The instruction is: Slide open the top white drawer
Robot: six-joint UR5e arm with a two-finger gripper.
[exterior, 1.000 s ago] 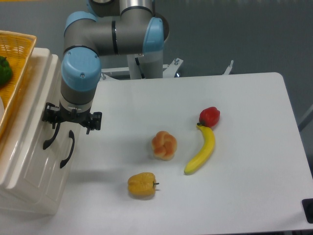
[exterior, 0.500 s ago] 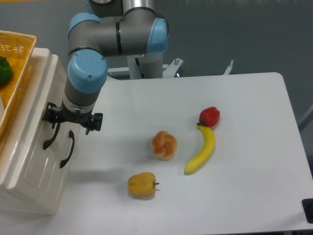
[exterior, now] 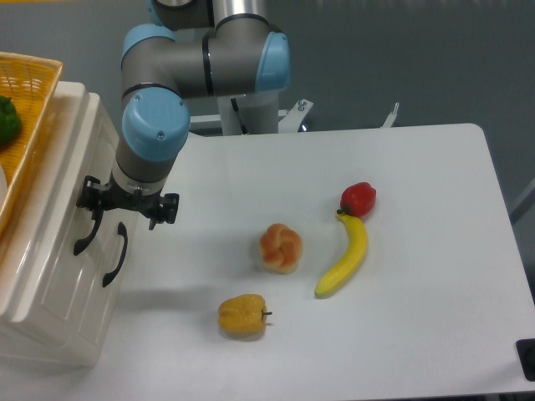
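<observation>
The top white drawer (exterior: 63,209) is the upper panel of the cream cabinet at the left, and its curved black handle (exterior: 85,236) is the left one of two. My gripper (exterior: 125,213) hangs from the blue wrist right at the cabinet front, pointing down. It looks open, its black fingers spread wide. The left finger (exterior: 89,199) sits at the upper end of the top drawer's handle; whether it touches the handle is hidden. The right finger (exterior: 164,207) is over the table. The drawer front lies flush with the cabinet.
The second drawer's black handle (exterior: 115,255) sits just right of the first. A yellow wicker basket (exterior: 33,92) rests on top of the cabinet. On the table lie a bun (exterior: 280,247), a yellow pepper (exterior: 242,315), a banana (exterior: 344,257) and a red pepper (exterior: 358,199).
The wrist has shifted slightly to the right, but the gripper has stayed in about the same place at the cabinet front. The drawer and its handle show no visible movement.
</observation>
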